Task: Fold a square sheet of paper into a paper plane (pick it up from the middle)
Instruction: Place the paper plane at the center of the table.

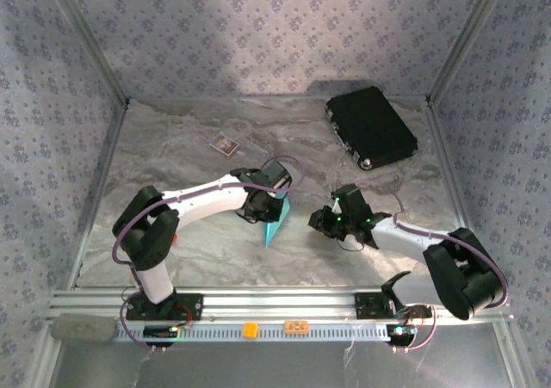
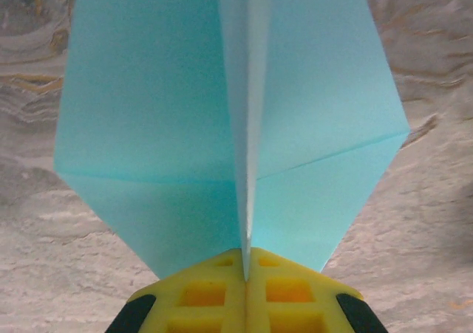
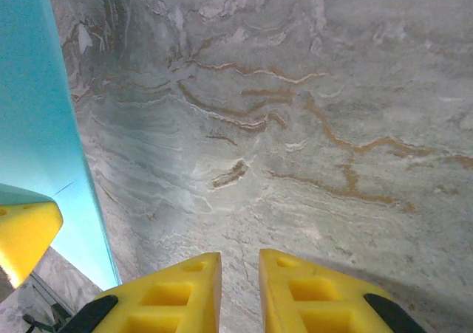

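Grips the plane [image 1: 277, 220] by its middle fold with the left pincer [image 2: 247, 258], shut tight on it, likely to keep the fold sharp and let the wings hang free over the desk [image 1: 198, 250]. Points the sharp end down, near the middle of the desk; hard to tell whether touching. Hovers just beside with the right pincer [image 3: 240, 263], fingers a little apart, holding nothing, maybe ready to help with a fold. From above, shows both arms, plus a black case [image 1: 372, 128] and a small card [image 1: 225, 144] at the back, well apart from the plane. From the left wrist, shows the fold squeezed between yellow fingers, wings spread to each side. From the right wrist, shows one blue edge beside bare desk.
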Motion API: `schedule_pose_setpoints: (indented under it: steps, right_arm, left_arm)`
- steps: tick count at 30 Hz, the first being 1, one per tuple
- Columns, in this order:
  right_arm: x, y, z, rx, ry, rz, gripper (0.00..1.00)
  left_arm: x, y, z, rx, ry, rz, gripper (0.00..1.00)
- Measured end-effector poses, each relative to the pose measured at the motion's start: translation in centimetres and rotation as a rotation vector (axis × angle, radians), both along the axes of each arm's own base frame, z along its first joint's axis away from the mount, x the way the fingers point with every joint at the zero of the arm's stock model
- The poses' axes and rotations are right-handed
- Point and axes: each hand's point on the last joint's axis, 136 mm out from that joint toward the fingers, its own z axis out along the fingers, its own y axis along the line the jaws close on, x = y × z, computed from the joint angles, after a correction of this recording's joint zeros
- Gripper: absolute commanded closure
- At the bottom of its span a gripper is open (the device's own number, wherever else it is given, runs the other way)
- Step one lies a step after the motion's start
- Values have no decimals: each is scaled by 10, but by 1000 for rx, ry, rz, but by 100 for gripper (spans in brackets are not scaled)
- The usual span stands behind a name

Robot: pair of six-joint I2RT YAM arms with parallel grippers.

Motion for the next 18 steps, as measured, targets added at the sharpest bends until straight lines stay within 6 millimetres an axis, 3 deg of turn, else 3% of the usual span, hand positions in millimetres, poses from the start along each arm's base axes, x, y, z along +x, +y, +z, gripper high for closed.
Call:
schedule_pose_setpoints:
  steps: [18]
  right_arm:
    - [-1,-2,-8,-19,22,-3,76]
  left_arm:
    - [-7,6,-19,61,46,-19,83]
